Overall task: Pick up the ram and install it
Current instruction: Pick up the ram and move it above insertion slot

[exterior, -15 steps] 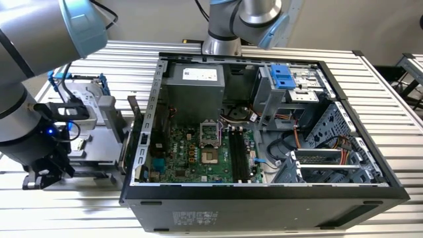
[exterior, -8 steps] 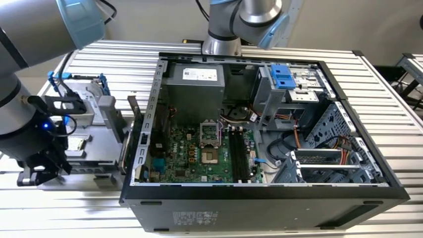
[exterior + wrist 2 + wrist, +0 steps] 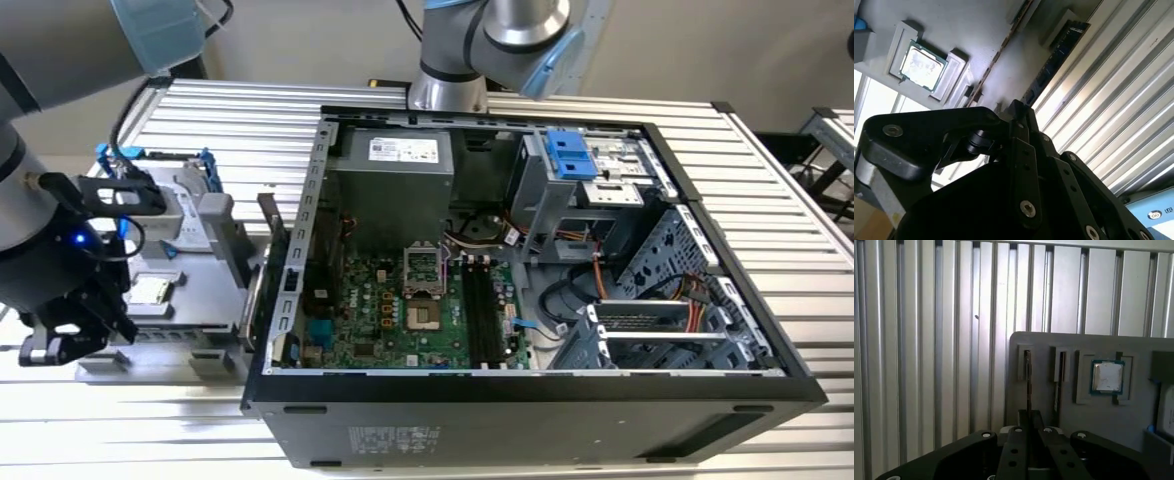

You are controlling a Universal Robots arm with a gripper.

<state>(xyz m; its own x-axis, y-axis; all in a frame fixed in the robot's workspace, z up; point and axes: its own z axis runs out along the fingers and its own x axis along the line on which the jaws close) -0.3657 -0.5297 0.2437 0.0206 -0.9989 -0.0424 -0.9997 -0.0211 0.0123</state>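
The ram point(image 3: 1027, 380) is a thin stick seen edge-on, standing in a slot of the grey parts tray point(image 3: 1079, 342). In the second wrist view its edge point(image 3: 1004, 42) runs straight to my gripper point(image 3: 1016, 107). My gripper point(image 3: 1028, 415) is shut on the ram's near end, fingers pressed together on either side. In the exterior view the gripper point(image 3: 60, 340) hangs low at the tray's point(image 3: 200, 330) front corner, on that view's left. A second dark green-blue stick point(image 3: 1054, 62) stands in the neighbouring slot point(image 3: 1057, 385). The black motherboard slots point(image 3: 487, 310) lie inside the open computer case.
A small square silver chip point(image 3: 1107, 376) sits in a tray pocket beside the sticks. A silver drive with a blue bracket point(image 3: 174, 200) rests at the tray's back. The open case point(image 3: 534, 400) stands to the exterior view's right on a ribbed metal table point(image 3: 801, 250).
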